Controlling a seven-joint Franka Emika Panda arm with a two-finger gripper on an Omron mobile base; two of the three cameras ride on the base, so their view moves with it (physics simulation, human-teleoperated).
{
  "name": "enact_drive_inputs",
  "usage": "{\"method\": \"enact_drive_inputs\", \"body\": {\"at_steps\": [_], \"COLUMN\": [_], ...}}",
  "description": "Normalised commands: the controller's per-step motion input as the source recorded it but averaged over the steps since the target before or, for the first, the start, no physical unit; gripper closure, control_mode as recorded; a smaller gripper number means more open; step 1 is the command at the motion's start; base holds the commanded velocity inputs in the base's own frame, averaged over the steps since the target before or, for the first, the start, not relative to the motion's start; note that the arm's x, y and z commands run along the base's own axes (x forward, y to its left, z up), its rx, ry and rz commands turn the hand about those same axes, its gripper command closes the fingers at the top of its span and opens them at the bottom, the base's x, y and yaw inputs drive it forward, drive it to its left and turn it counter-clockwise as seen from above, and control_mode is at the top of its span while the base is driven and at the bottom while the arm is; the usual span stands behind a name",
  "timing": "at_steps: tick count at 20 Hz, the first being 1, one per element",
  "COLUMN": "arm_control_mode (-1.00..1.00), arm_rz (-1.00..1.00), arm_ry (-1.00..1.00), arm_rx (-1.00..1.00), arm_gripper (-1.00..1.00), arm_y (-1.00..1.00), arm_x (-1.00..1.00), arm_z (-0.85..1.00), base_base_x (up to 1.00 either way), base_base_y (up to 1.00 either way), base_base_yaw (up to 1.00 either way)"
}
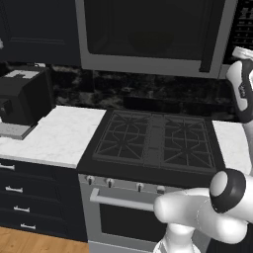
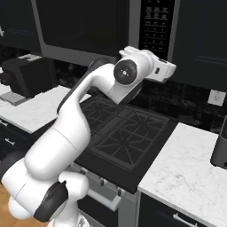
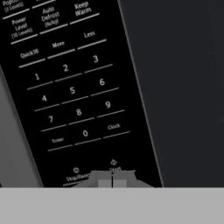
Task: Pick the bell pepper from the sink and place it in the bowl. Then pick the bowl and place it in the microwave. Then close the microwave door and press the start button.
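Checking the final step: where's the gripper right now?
In the hand view the shut gripper sits at the bottom of the microwave's control panel, on the start button, right of Stop/Reset, below the 0 key.

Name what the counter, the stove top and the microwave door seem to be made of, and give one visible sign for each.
Counter: looks like polished marble or stone; white with faint grey veining.
Stove top: looks like matte black cast-iron grates on a dark surface; a heavy grid pattern.
Microwave door: seemingly a grey brushed-metal frame around dark, smooth glass; being rendered, it could equally be plastic.
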Motion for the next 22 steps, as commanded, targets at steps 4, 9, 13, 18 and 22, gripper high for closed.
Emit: {"method": "enact_drive_inputs", "body": {"at_steps": [4, 9, 13, 18, 22], "arm_control_mode": [-1.00, -1.00, -1.00, -1.00, -1.00], "arm_rz": [0.00, 0.00, 0.00, 0.06, 0.15], "arm_ry": [0.02, 0.02, 0.01, 0.00, -0.03], "arm_rx": [0.00, 0.00, 0.00, 0.01, 0.04], "arm_gripper": [1.00, 1.00, 1.00, 1.00, 1.00], "arm_y": [-0.02, 0.00, -0.04, -0.25, -0.22], "arm_x": [0.23, 0.30, 0.30, 0.22, 0.25], "arm_z": [-0.11, -0.05, -0.03, -0.09, -0.23], "base_base_x": [0.00, 0.00, 0.00, 0.00, 0.00], "base_base_y": [0.00, 0.00, 0.00, 0.00, 0.00], "base_base_yaw": [0.00, 0.00, 0.00, 0.00, 0.00]}}
